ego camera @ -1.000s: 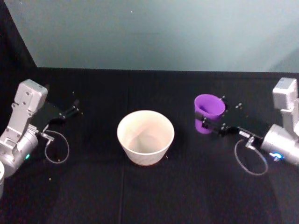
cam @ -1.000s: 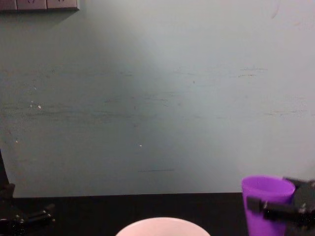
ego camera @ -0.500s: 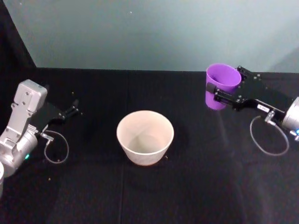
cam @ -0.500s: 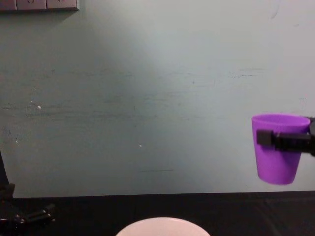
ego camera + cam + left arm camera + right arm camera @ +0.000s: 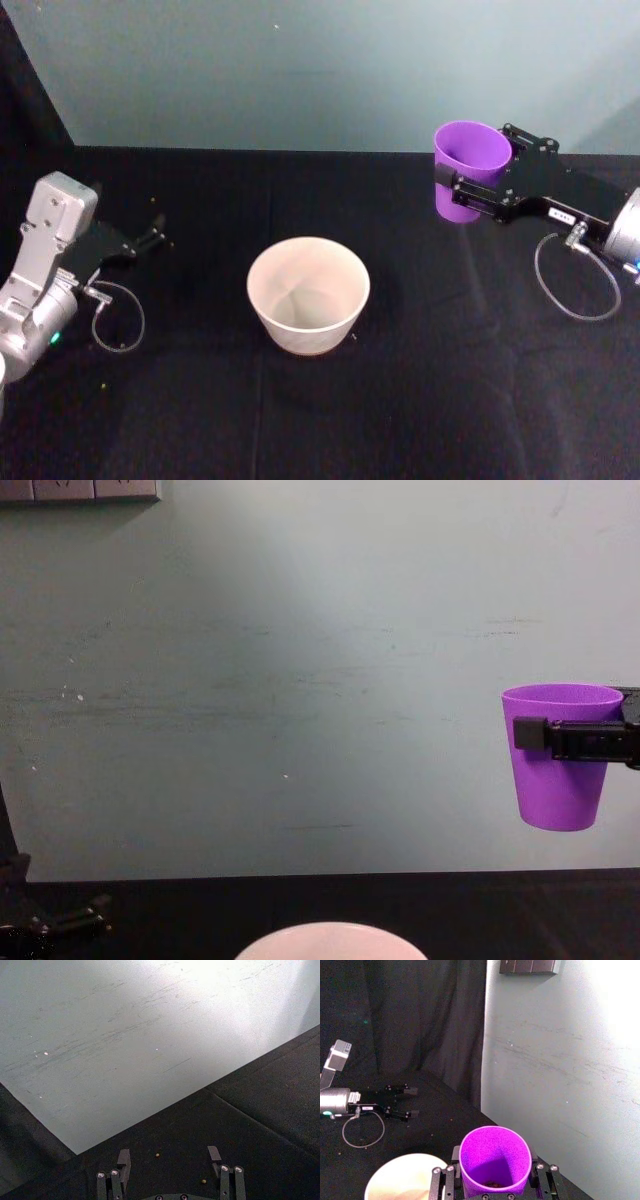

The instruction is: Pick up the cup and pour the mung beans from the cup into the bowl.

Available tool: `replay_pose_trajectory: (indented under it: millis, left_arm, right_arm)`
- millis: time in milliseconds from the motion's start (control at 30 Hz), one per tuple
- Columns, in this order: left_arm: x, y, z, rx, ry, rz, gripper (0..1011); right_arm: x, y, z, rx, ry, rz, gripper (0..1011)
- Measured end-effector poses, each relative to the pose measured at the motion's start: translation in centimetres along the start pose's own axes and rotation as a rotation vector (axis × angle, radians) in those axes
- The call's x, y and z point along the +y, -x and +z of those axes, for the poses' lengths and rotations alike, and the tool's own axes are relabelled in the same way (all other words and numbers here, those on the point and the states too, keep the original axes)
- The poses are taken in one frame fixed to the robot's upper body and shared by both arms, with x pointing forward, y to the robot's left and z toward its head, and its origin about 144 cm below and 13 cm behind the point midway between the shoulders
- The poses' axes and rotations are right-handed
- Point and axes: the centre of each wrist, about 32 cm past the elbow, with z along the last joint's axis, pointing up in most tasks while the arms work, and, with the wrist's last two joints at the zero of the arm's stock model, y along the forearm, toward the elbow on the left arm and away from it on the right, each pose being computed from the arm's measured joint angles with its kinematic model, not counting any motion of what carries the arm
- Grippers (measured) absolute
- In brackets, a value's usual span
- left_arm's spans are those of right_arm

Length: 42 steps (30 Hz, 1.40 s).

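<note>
At the left, the left gripper (image 5: 155, 232) is resting low over the black cloth (image 5: 420, 400), its fingers (image 5: 124, 1156) spread wide around nothing; two stray beans (image 5: 157, 1154) are lying on the cloth just ahead of them. At the centre, the bowl (image 5: 262, 300) is standing upright on the cloth, mouth facing up. At the right, the right gripper (image 5: 476, 158) is clamping the cup (image 5: 462, 200) from both sides just below its rim. The cup is hanging upright in the air, long axis vertical and mouth up, above the cloth and well to the right of the bowl. The mung beans (image 5: 492, 1183) are lying at its bottom. A pale wall (image 5: 300, 70) is rising behind.
</note>
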Motion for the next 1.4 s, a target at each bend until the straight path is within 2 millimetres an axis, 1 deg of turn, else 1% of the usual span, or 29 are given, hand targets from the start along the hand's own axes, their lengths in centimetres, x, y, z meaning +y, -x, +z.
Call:
replay_pose_trajectory:
  millis: [1400]
  left_arm:
    - [0.00,0.00,0.00,0.000,0.000,0.000,1000]
  right_arm:
    - [-0.05,-0.03,-0.09,0.005,-0.006,-0.003,736]
